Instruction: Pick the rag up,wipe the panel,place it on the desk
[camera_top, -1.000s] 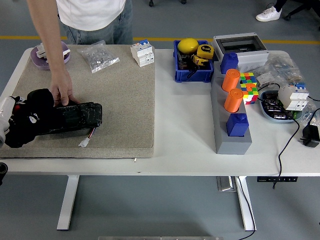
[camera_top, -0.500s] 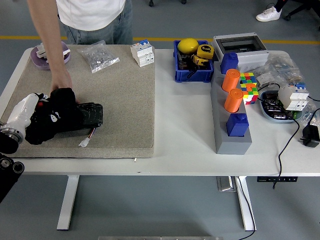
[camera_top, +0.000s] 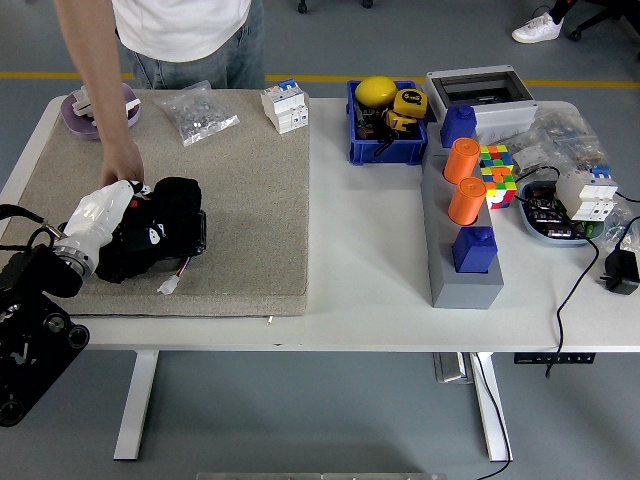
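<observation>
Head view: left robot hand (camera_top: 160, 232) w/ rag (camera_top: 135, 262) on panel (camera_top: 192, 228).

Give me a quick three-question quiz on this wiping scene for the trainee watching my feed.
1. True or false: the left hand presses a black rag on the panel.
2. Whose hand steadies the panel's far side?
3. Which colour are the cylinders on the grey block: A blue, B orange, C yellow?

Key: 1 true; 2 the person's; 3 B.
</observation>
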